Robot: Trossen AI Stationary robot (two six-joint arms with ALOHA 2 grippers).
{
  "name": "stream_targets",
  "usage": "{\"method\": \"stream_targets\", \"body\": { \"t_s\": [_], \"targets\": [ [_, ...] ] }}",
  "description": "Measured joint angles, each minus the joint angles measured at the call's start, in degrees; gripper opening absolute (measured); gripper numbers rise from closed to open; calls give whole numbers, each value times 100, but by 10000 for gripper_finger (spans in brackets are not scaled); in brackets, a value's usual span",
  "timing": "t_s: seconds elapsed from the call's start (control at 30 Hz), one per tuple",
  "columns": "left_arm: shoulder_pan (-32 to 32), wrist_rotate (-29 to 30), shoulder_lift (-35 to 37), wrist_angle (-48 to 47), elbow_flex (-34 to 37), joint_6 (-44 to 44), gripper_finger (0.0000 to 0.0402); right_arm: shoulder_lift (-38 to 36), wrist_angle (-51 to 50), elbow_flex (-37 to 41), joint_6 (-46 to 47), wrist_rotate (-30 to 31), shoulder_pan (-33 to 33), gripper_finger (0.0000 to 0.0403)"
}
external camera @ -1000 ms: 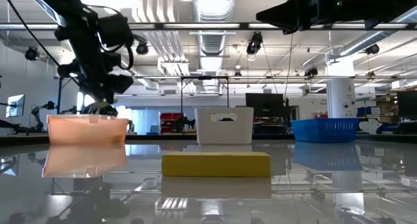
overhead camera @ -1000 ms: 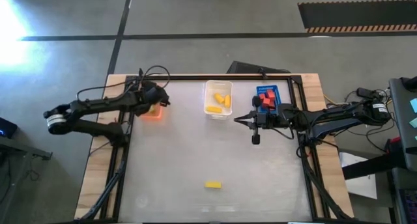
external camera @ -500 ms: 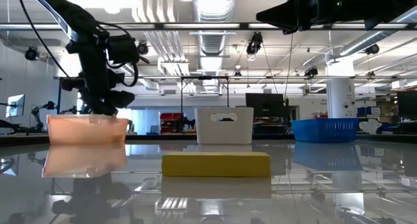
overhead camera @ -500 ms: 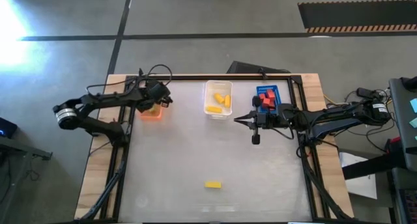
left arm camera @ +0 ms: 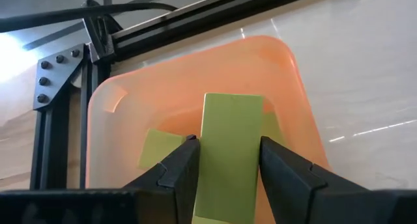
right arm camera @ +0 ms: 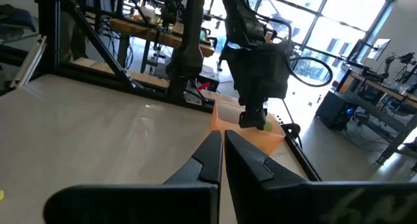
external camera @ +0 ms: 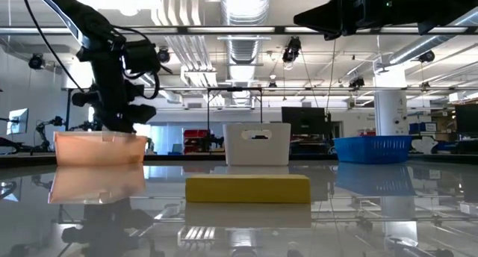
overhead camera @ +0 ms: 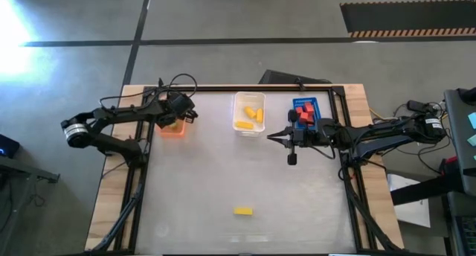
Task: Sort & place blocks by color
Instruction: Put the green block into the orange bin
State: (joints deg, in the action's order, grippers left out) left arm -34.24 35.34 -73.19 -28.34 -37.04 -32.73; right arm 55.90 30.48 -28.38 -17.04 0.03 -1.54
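One green block stands between the left gripper's fingers, pinched, long axis along them, over the orange bin where another green block lies. A yellow block lies crosswise on the glossy table. The right gripper hovers mid-table, fingers pressed together. Beyond is a workshop hall.

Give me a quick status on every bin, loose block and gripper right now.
Translucent orange bin: holds light green blocks.
Light green block: between left gripper fingers, over the orange bin.
Clear bin: holds yellow blocks.
Blue bin: holds red blocks.
Yellow block: loose on table.
Right gripper: shut, empty.
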Motion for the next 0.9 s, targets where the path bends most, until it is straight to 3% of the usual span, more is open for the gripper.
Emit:
{"method": "stream_targets", "body": {
  "t_s": [0.9],
  "targets": [
    [0, -70, 4, 35, -6, 9, 133, 0, -20, 0, 13, 0, 0, 9]
  ]
}}
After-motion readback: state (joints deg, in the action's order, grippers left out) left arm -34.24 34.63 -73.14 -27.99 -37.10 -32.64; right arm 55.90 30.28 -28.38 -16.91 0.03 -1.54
